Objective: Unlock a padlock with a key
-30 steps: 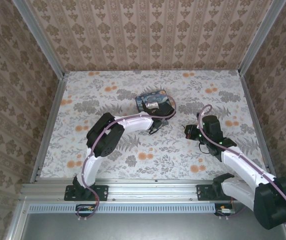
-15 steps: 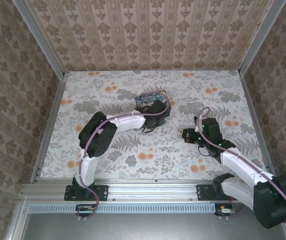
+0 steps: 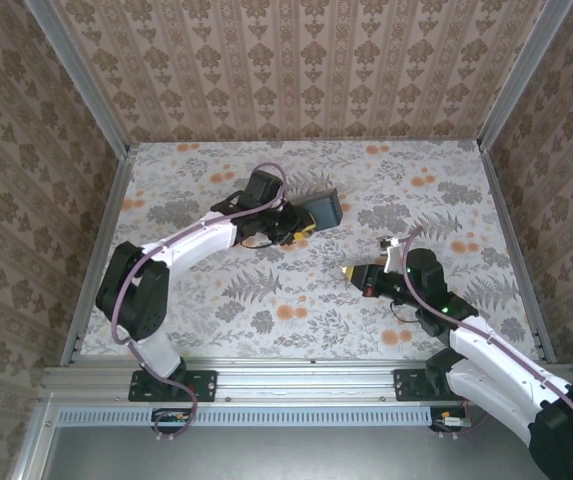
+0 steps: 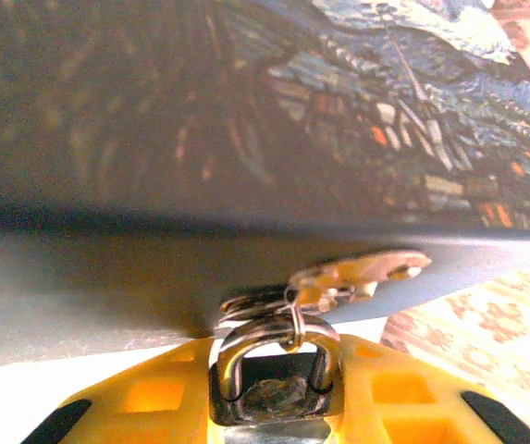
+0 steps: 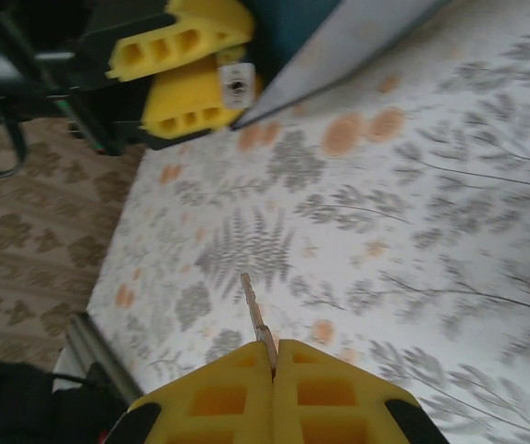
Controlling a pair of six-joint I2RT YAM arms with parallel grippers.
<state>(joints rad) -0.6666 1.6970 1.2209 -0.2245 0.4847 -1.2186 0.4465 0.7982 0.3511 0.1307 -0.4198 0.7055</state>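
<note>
My left gripper (image 4: 274,372) is shut on the small silvery padlock (image 4: 272,393), its body pinched between the yellow fingers (image 4: 135,398). The thin shackle (image 4: 278,340) points away from the camera, hooked through the box's metal clasp. In the top view the left gripper (image 3: 296,232) sits just near of the box. My right gripper (image 5: 274,356) is shut on a thin key (image 5: 257,313) whose blade sticks out forward. In the right wrist view the padlock's keyhole face (image 5: 236,88) shows at upper left, well apart from the key tip.
The dark blue box with the painted lid (image 4: 274,102) stands right behind the padlock; its grey side (image 3: 323,208) shows in the top view. The right gripper (image 3: 354,272) hovers over the flowered tabletop (image 3: 266,300). Patterned walls (image 3: 296,70) enclose the table on three sides.
The left arm has swung its elbow out to the left and now reaches the box from the left side. The right gripper with the key has moved left, toward the padlock.
</note>
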